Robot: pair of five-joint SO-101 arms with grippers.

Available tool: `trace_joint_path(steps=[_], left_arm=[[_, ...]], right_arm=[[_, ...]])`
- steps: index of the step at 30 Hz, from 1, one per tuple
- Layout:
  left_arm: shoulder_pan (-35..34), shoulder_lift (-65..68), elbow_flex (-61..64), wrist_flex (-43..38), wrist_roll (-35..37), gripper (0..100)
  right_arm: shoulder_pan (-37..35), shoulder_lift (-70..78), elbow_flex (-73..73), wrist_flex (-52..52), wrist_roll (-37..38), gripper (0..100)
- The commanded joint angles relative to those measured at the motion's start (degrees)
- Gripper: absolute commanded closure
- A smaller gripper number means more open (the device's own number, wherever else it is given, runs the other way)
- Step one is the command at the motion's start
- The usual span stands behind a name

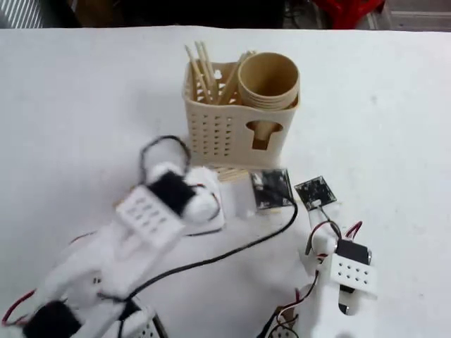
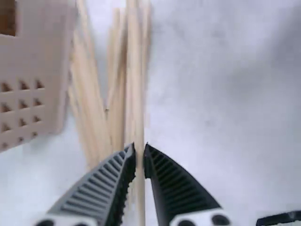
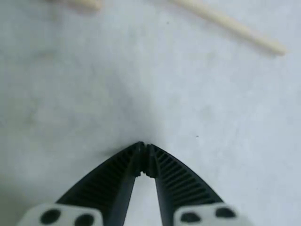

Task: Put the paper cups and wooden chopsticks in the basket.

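Currently, the left arm (image 1: 134,232) extends from the near left corner of the table (image 1: 77,105) toward the foot of the basket (image 1: 218,134). The left claw (image 2: 139,149) is down at table level. Its jaws are narrowed to a slit and closed on a single chopstick (image 2: 139,197) that runs between the toothed pads. This chopstick belongs to the loose wooden chopsticks (image 2: 117,94), a bundle lying flat on the table just beside the perforated wall of the basket that faces the arms.

The basket stands upright at mid-table. Its left side holds upright wooden chopsticks (image 1: 204,67), leaning at mixed angles. Its right side holds the paper cups (image 1: 268,77), nested into one stack, mouth up.

To the right, the right arm (image 1: 349,271) sits near the front edge of the table, apart from the basket. The right claw (image 3: 143,147) is closed with its tips touching, holding nothing, above bare table. Two chopstick ends (image 3: 230,23) lie beyond it.
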Motion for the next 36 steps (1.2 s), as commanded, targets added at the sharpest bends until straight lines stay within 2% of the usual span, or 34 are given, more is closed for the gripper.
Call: trace_joint_path(steps=[1,4,7,13,16,19,24,29,33,36], left_arm=[[-1.71,-7.08,-16.79,4.31,5.45,98],[-4.44,-6.20,-29.45,3.96,9.58,98],[-8.40,-2.15,-38.33,-0.97,15.74,98],[-13.58,9.98,-44.75,-20.75,31.03,98],[-15.52,14.99,-44.92,-30.86,35.43,98],[-16.84,18.42,-44.92,-37.27,37.36,98],[-18.86,22.20,-44.92,-40.00,41.76,97],[-20.53,24.13,-44.92,-39.74,42.29,97],[-22.37,24.22,-45.01,-38.77,42.37,89],[-23.16,24.13,-45.01,-37.01,42.11,89]], right_arm=[[0.57,-0.84,0.26,-1.19,0.53,98.1],[0.57,-0.84,0.26,-1.19,0.53,98.1],[0.57,-0.84,0.35,-1.19,0.53,98.1],[0.57,-0.84,0.44,-1.71,0.53,98.1],[0.57,-0.84,0.44,-1.71,0.53,98.1],[0.57,-0.84,0.44,-1.71,0.53,98.1],[0.48,-0.84,0.44,-1.80,0.53,98.1],[0.48,-0.84,0.53,-1.80,0.53,98.1],[0.48,-0.84,0.53,-1.80,0.53,98.1],[0.48,-0.84,0.53,-1.80,0.53,98.1]])
